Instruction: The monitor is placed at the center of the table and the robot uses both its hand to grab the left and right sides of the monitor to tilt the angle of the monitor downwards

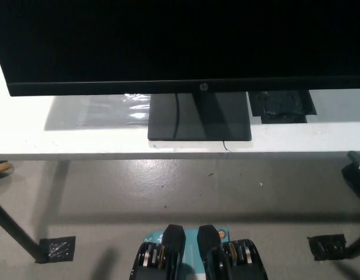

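The black monitor (180,41) fills the top of the head view, its lower bezel running across the picture. Its dark square stand base (199,119) rests on the white table (28,140) near the middle. My white left hand is out of the picture. At the far right edge, just below the table's front edge, only a black sliver with a white mark shows of my right hand (359,169). It is apart from the monitor, and its fingers cannot be made out.
A clear plastic sheet (98,111) lies left of the stand and a black patch (282,105) lies right of it. Below the table is grey floor with a slanted table leg (13,230) and black tape marks (56,248) (327,247).
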